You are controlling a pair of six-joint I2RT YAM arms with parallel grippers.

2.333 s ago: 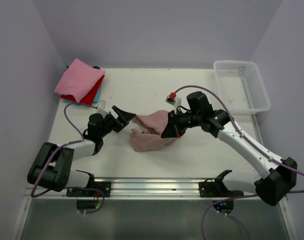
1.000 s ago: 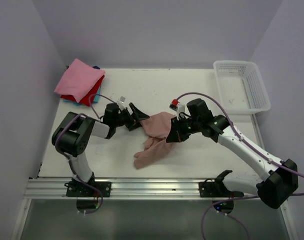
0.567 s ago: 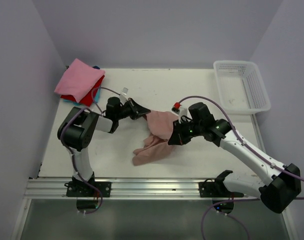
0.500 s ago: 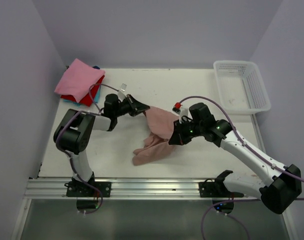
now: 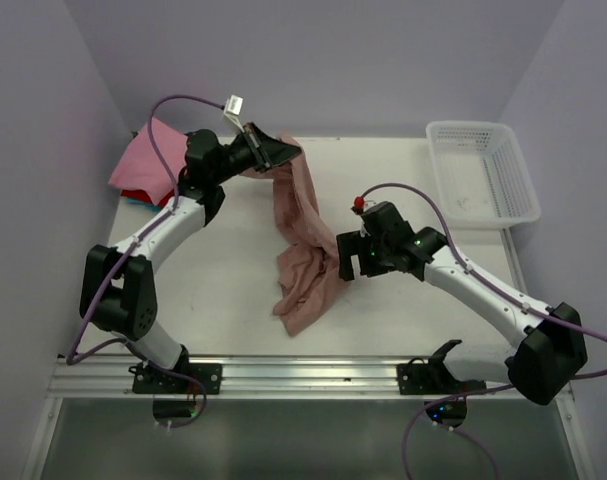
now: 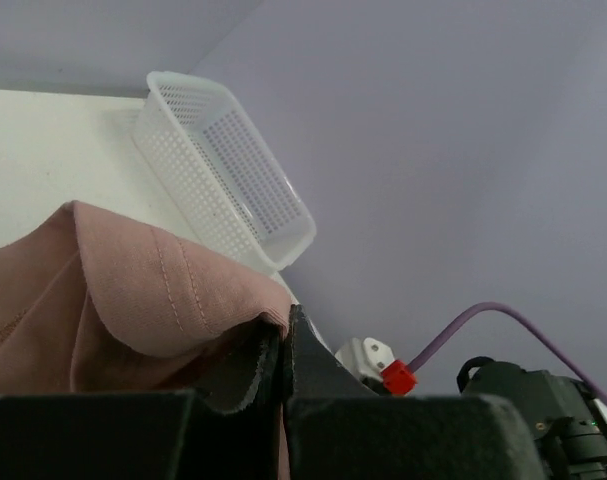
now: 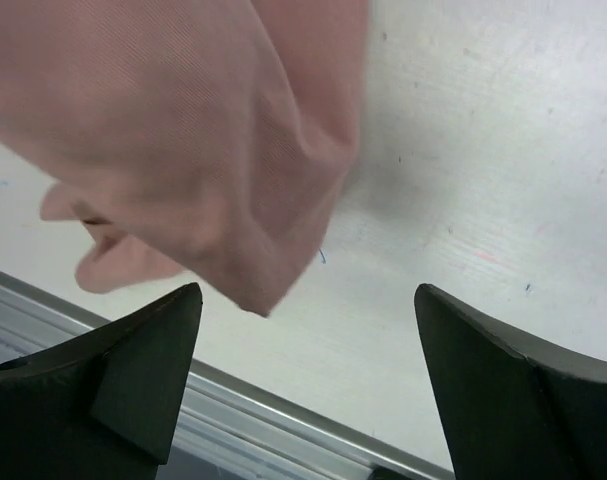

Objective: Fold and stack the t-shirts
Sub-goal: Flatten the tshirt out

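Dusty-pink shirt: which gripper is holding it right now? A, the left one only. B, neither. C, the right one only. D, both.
A: the left gripper is shut on the hem of the dusty-pink shirt and holds it up, while the right gripper stands open beside the cloth.

The left arm [image 5: 161, 232] is seen raised and stretched from its base at seven o'clock of the overhead view toward twelve o'clock, with the wrist held high. The left gripper [image 5: 286, 152] is pointed toward three o'clock, its jaws pinched tight on a fold of the dusty-pink t-shirt [image 5: 301, 225]. The right arm [image 5: 483, 290] is extended low from five o'clock toward the centre. The right gripper [image 5: 345, 256] is aimed toward nine o'clock, with its jaws spread wide.
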